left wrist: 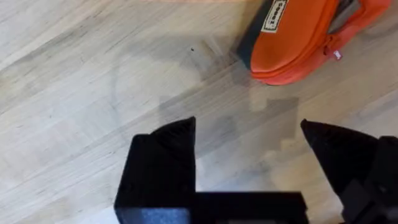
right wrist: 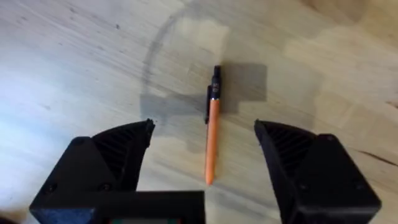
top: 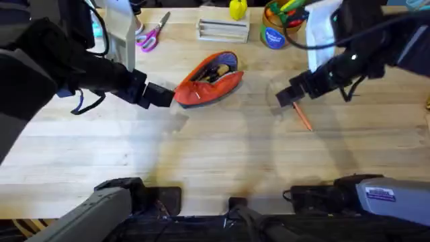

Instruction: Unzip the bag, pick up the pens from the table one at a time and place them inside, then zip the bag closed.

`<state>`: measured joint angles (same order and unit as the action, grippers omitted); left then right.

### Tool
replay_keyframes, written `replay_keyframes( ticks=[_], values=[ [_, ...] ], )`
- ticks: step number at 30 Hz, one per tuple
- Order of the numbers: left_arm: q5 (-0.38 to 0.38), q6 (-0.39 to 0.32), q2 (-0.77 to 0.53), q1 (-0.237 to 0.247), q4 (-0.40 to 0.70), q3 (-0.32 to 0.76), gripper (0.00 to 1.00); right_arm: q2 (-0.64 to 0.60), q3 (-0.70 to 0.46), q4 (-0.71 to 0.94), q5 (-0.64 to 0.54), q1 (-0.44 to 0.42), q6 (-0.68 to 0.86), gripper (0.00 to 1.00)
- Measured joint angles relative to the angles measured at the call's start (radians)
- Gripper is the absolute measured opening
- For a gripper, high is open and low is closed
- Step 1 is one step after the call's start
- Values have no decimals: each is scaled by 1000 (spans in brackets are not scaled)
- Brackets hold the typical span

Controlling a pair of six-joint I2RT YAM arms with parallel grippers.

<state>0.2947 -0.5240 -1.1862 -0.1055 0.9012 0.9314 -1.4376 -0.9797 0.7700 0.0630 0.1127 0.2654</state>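
The right gripper [right wrist: 204, 165] hangs wide open over 1 orange pen [right wrist: 212, 134] lying on the table [top: 201, 154], gripping nothing. The left gripper [left wrist: 249, 146], also spread and empty, sits beside the unzipped orange bag [top: 209, 82]; its white label [left wrist: 274, 15] is unreadable.

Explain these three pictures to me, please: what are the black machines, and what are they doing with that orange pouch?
They are two robot arms at a wooden table. One picture looks down from above; the other two come from cameras on each wrist. The left gripper, open, sits beside the orange bag, which lies unzipped. The right gripper, also open, hovers over an orange pen lying on the table. Nothing is held. Scissors and a brown tub of toy vegetables sit at the back.
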Motion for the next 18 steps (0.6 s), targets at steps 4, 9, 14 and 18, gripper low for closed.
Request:
replay_keyframes(
  ticks=[4, 9, 14, 18],
  values=[
    [0, 0, 0, 0, 0, 0, 993, -15, 86, -126, -17, 0, -7, 997],
    [0, 0, 0, 0, -4, 0, 993, -84, 118, -199, -26, 0, -7, 996],
    [0, 0, 0, 0, -3, 0, 993, -101, 107, -195, -30, 0, -9, 997],
    [0, 0, 0, 0, -4, 0, 993, -115, 95, -198, -40, 2, -6, 776]
  ],
)
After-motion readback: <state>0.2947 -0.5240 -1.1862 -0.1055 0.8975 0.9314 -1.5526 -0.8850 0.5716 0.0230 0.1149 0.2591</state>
